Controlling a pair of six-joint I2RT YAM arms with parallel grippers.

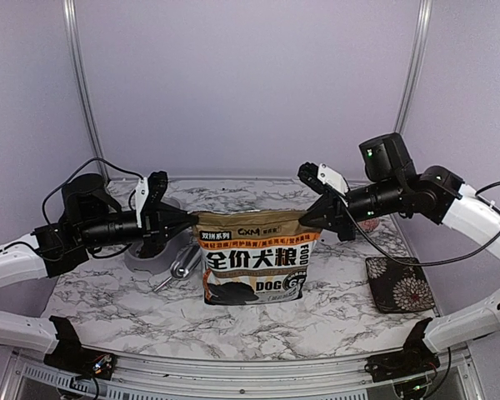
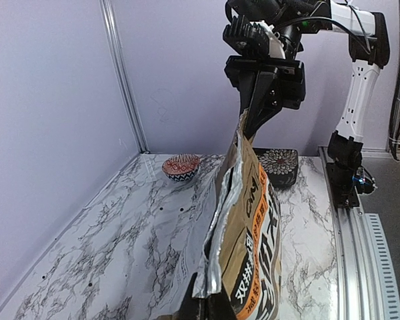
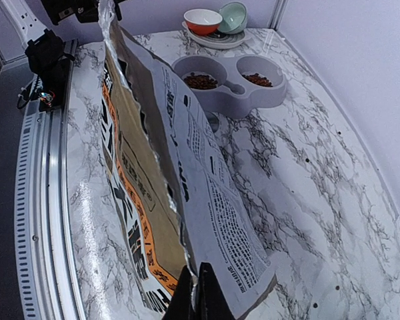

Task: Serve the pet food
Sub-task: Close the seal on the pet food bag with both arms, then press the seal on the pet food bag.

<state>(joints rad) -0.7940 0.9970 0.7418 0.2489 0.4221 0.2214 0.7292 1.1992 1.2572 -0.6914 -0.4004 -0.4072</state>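
Note:
The brown-and-white dog-food bag (image 1: pixel 254 260) stands upright mid-table with its top torn open. My left gripper (image 1: pixel 192 222) is shut on the bag's top left corner, and my right gripper (image 1: pixel 310 218) is shut on the top right corner. In the left wrist view the foil-lined bag edge (image 2: pixel 233 200) rises from my gripper (image 2: pixel 210 303). From the right wrist, the bag (image 3: pixel 153 193) runs up from my gripper (image 3: pixel 198 293). Pet food (image 3: pixel 201 81) lies as reddish-brown kibble in both wells of a grey double feeder (image 3: pixel 253 103).
The feeder (image 1: pixel 142 260) sits under the left arm, with a metal scoop (image 1: pixel 182 265) beside it. A dark floral mat (image 1: pixel 398 283) lies at the right. A red-patterned bowl (image 2: pixel 181 167) stands behind the bag. Stacked orange and green bowls (image 3: pixel 213 23) stand beyond the feeder.

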